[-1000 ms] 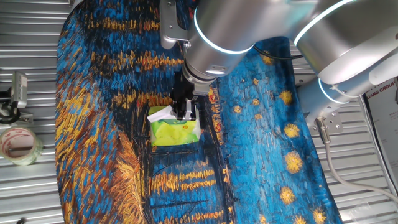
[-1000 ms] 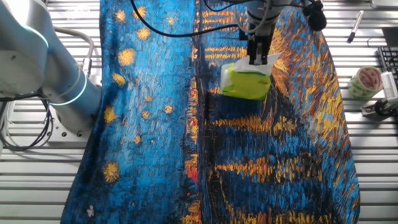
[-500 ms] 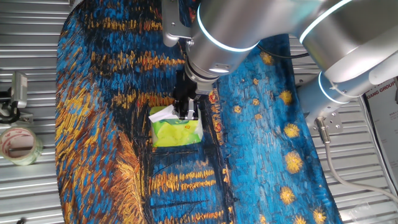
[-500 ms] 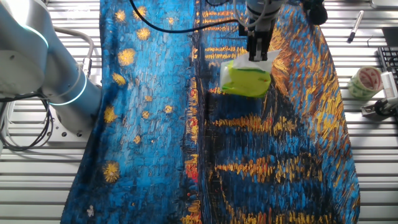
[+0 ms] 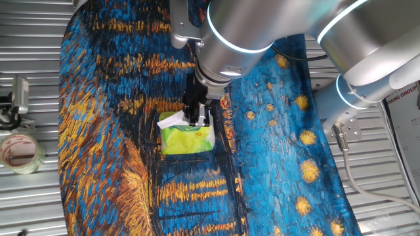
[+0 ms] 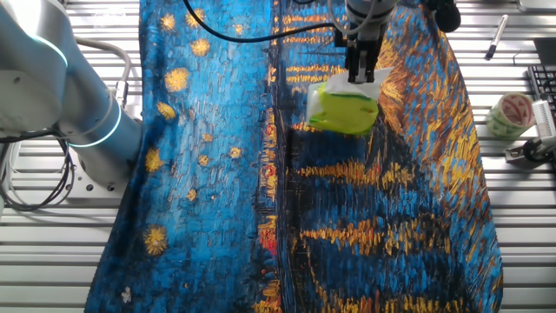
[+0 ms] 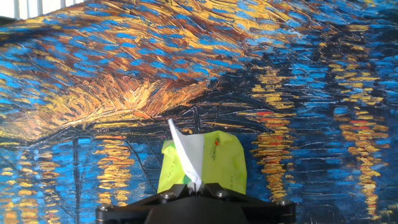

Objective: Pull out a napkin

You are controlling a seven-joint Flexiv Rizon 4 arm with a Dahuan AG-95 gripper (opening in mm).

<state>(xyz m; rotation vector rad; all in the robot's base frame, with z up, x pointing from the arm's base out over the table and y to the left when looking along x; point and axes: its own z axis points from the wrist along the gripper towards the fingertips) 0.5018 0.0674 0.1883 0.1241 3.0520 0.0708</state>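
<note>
The lime-green tissue pack hangs above the painted cloth; it also shows in the other fixed view and in the hand view. A white napkin sticks up from its top; it shows beside the fingers in one fixed view and in the other fixed view. My gripper is directly over the pack with its jaws shut on the napkin's upper end; it also shows in one fixed view and the other fixed view.
A blue and orange painted cloth covers the slatted metal table. A tape roll and a small device lie off the cloth at the left. A pen lies at the far side. The arm's base stands beside the cloth.
The gripper has risen slightly with the napkin pinched; the pack has lifted a little with it.
</note>
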